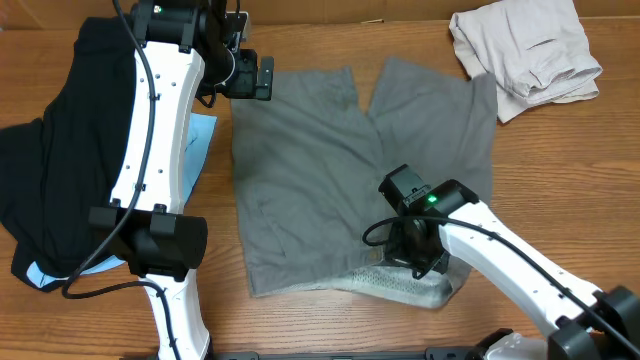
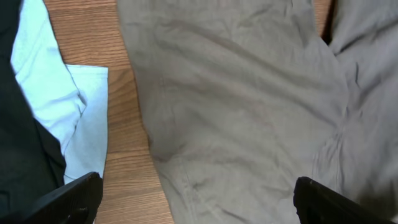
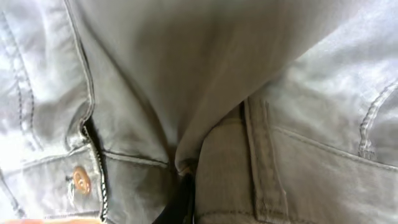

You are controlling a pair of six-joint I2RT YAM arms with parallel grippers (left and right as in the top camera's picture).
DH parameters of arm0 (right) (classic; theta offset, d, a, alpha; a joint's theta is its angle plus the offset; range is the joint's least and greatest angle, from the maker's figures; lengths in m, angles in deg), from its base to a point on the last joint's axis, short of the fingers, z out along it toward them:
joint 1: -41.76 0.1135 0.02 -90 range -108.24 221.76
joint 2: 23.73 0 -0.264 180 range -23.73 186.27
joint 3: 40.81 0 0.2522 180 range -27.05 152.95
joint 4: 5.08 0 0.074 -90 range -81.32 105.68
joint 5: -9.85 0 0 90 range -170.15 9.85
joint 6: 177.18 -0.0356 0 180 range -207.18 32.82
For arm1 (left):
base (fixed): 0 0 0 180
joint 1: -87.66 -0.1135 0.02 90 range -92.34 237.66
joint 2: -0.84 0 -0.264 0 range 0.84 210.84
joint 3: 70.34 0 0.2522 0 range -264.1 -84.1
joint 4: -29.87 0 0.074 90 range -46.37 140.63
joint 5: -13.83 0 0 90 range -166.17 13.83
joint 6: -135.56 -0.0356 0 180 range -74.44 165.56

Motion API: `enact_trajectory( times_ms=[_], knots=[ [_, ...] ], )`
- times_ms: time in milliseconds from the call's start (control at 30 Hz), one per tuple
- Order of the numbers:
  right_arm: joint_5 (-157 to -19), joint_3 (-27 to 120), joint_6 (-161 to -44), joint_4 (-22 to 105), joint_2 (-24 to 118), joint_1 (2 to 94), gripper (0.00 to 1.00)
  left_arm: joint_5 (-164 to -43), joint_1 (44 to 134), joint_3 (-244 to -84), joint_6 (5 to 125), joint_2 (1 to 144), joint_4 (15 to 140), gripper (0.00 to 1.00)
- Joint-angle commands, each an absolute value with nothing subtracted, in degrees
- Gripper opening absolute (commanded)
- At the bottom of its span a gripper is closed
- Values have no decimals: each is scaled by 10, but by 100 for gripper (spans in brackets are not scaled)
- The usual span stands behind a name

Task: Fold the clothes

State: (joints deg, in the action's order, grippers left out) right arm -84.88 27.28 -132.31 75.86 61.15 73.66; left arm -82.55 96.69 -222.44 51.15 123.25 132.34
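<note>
Wood table: grey shorts flat, right pincer pinching waistband.

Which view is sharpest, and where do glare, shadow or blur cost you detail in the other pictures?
Overhead: sharp and evenly lit, though the black cloth garment shows little detail. Left wrist: soft focus on the mid-grey woven shorts, light-blue cloth nearly washed out. Right wrist: very close, pale sheen at the left, yet the small round coppery button reads clearly.
</note>
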Motion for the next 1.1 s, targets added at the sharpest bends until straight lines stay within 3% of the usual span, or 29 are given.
enact_trajectory(
  times_ms=[0, 333, 400, 433, 500, 633, 800, 1067],
  knots=[
    [-899, 263, -1314, 769, 607, 738, 4, -815, 969, -2225, 495, 1233, 1322, 100],
    [-977, 181, -1329, 795, 608, 758, 7, -802, 969, -2225, 487, 1233, 1321, 100],
    [-985, 182, -1321, 795, 602, 759, 38, -802, 969, -2225, 487, 1233, 1320, 100],
    [-985, 186, -1321, 795, 598, 759, 44, -802, 969, -2225, 487, 1233, 1319, 100],
    [-985, 201, -1318, 795, 585, 759, 69, -802, 970, -2225, 487, 1233, 1318, 100],
    [-951, 263, -1317, 797, 539, 753, 91, -802, 970, -2225, 481, 1233, 1317, 100],
    [-851, 330, -1315, 792, 508, 698, 95, -802, 970, -2225, 472, 1233, 1311, 100],
    [-823, 329, -1242, 705, 586, 522, 98, -834, 971, -2225, 403, 1238, 1253, 100]
  ],
)
